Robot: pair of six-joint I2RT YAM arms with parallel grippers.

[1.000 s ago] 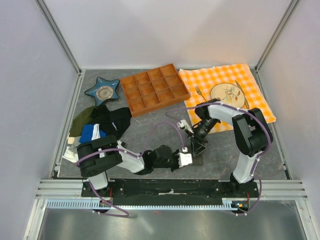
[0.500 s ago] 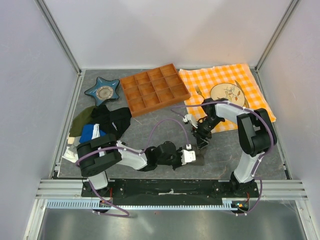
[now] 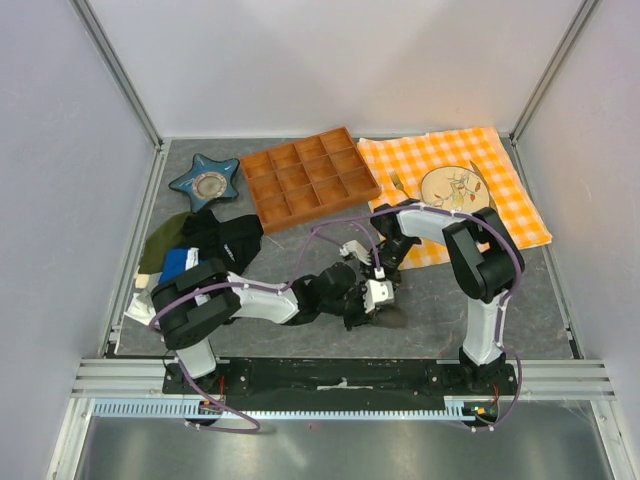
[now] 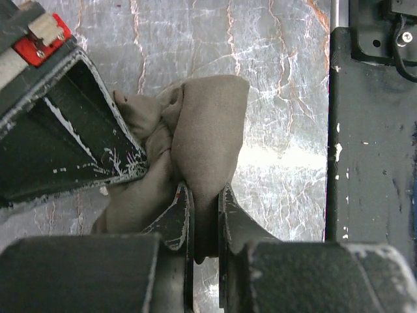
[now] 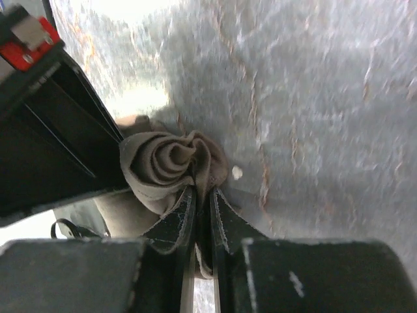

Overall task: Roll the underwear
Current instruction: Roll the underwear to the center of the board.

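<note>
Left claw (image 4: pixel 203 195) and right claw (image 5: pixel 202 194) have converged, both pinching the underwear (image 5: pixel 166 163), seemingly spiral-rolled

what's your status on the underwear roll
Left gripper shut on the underwear. Right gripper shut on it too, spiral roll showing. Grippers crowd close, nothing else in the way.

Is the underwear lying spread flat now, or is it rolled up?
Rolled, at least partly: the underwear shows spiral layers at its end. The left end effector and right end effector pinch it.
</note>
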